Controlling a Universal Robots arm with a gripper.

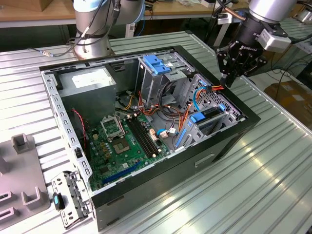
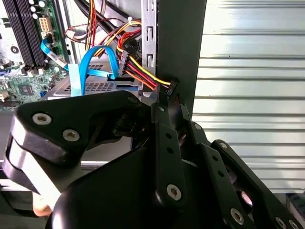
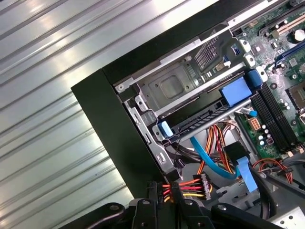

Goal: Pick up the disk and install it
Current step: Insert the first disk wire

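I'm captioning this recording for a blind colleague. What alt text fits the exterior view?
A black gripper on a robot arm hangs over the far right corner of an open computer case, right at a connector with red, yellow and black wires. The case lies on a ribbed metal table, its green motherboard exposed.
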